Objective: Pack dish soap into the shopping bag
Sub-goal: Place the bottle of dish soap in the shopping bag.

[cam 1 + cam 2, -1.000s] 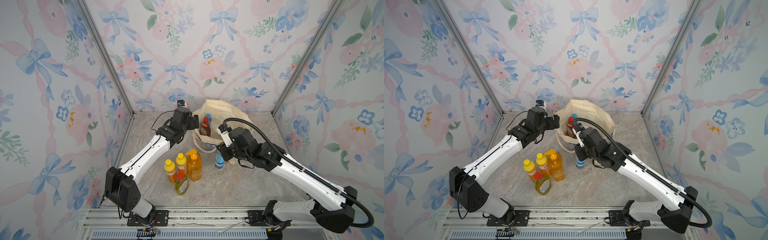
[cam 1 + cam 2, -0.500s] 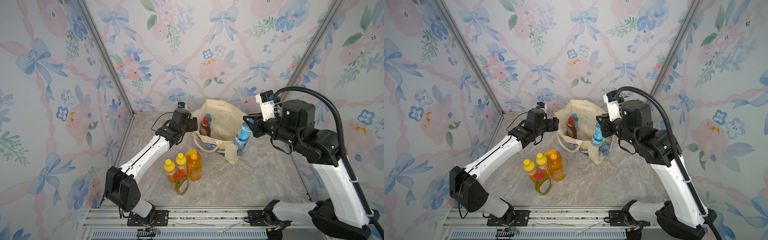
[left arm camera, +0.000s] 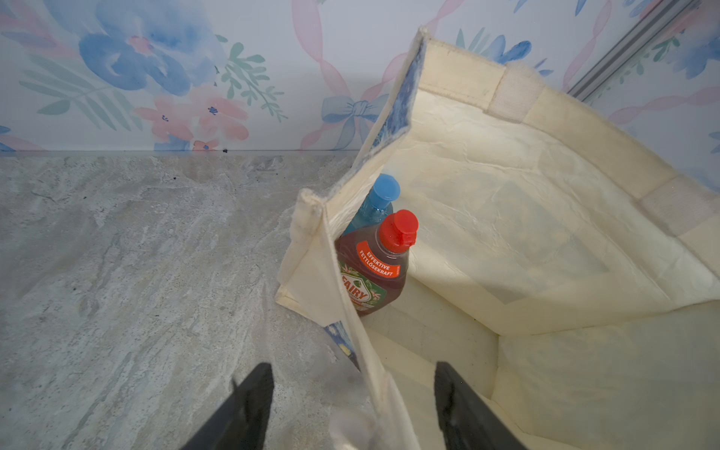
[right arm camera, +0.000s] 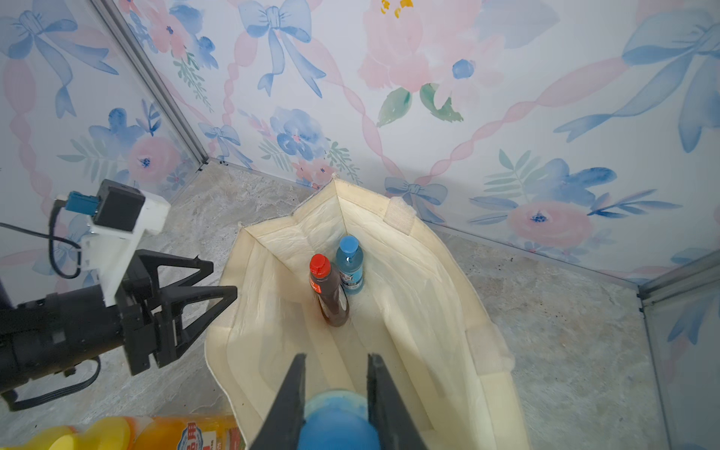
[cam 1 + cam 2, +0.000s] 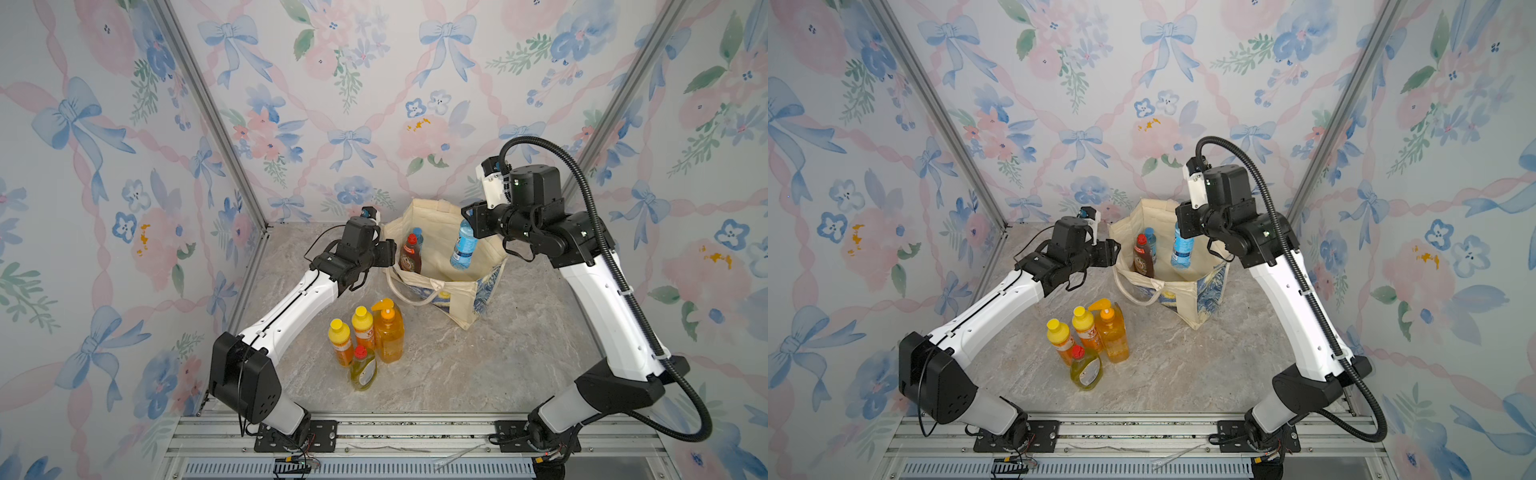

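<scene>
Shopping bag half filled: the cream canvas shopping bag with a blue-and-yellow painting print (image 5: 439, 232) stands open toward the back of the grey marbled worktop (image 5: 498, 353). Inside it, in the corner nearest the left arm, a brown dish soap bottle with a red cap (image 5: 410, 255) stands upright, with a blue bottle with a blue cap (image 5: 417, 233) just behind it. The right tool (image 5: 468, 226) is clenched on the capped top of a second blue dish soap bottle (image 5: 462, 247), which hangs tilted over the bag's mouth. The left tool (image 3: 352, 368) straddles the bag's near wall, fingers apart and grasping nothing. In front, an orange pump bottle (image 5: 388, 332) stands clustered with three smaller bottles.
</scene>
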Controlling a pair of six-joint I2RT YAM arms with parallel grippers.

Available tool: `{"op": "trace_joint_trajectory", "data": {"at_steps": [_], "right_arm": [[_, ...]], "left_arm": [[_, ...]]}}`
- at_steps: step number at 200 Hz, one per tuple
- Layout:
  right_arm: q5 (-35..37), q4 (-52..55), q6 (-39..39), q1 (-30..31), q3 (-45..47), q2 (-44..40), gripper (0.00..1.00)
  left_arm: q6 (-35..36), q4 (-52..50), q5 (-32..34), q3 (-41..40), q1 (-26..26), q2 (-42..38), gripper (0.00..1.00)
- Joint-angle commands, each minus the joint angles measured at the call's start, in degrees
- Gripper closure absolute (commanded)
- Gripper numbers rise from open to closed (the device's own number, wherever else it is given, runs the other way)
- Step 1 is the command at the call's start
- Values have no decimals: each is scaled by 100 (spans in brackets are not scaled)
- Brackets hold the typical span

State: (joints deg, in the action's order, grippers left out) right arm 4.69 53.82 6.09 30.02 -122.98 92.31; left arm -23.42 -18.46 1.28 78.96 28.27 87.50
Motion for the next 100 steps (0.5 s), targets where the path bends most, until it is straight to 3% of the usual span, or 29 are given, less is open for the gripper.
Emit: {"op": "trace_joint_trajectory", "data": {"at_steps": [1,38,100], "right_arm": [[84,-996,-147,-27,-1,207,100],[360,-1835,-242,-14,379,559,100],[432,-3297,-477,-5,1880,603,100]], "left_arm": [[89,-149,-435,-7,-148,138,36],[-263,-205,-1290,158,-378,278,40],[-544,-481,-1899,537,-367,625,28]]}}
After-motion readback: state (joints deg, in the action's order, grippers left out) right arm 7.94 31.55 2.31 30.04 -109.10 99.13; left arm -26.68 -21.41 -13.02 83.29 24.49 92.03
